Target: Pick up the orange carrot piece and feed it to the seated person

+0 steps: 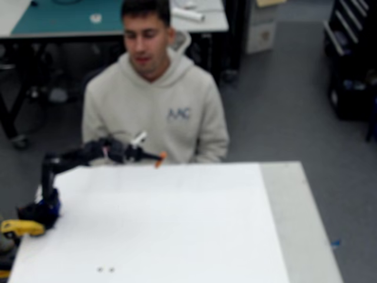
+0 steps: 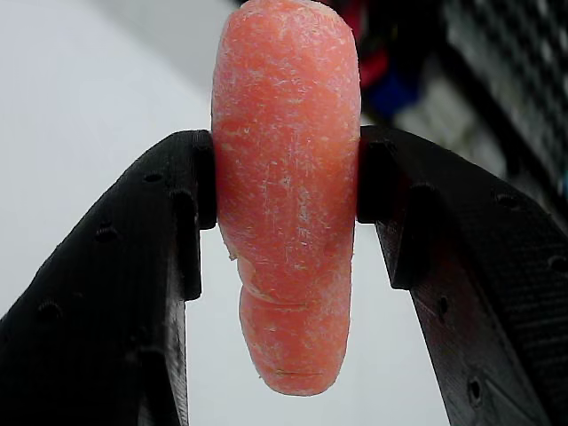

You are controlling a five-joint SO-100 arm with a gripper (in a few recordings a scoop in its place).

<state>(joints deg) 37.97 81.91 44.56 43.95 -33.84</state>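
The orange carrot piece (image 2: 286, 191) stands upright between my two black fingers (image 2: 142, 266), clamped at its middle. In the fixed view my gripper (image 1: 156, 157) is shut on the carrot piece (image 1: 159, 159), held above the far edge of the white table (image 1: 177, 224). The black arm reaches from its base at the table's left toward the seated person (image 1: 154, 100). That person wears a light hoodie and sits just behind the table's far edge, head tilted down. The carrot hangs at about belly height in front of the hoodie, well below the face.
A yellow clamp (image 1: 22, 227) holds the arm's base at the table's left edge. Two small dark dots (image 1: 105, 270) lie near the front edge. Behind the person stands a desk with a green mat (image 1: 65, 16). Dark shelving (image 1: 353, 59) is at the right.
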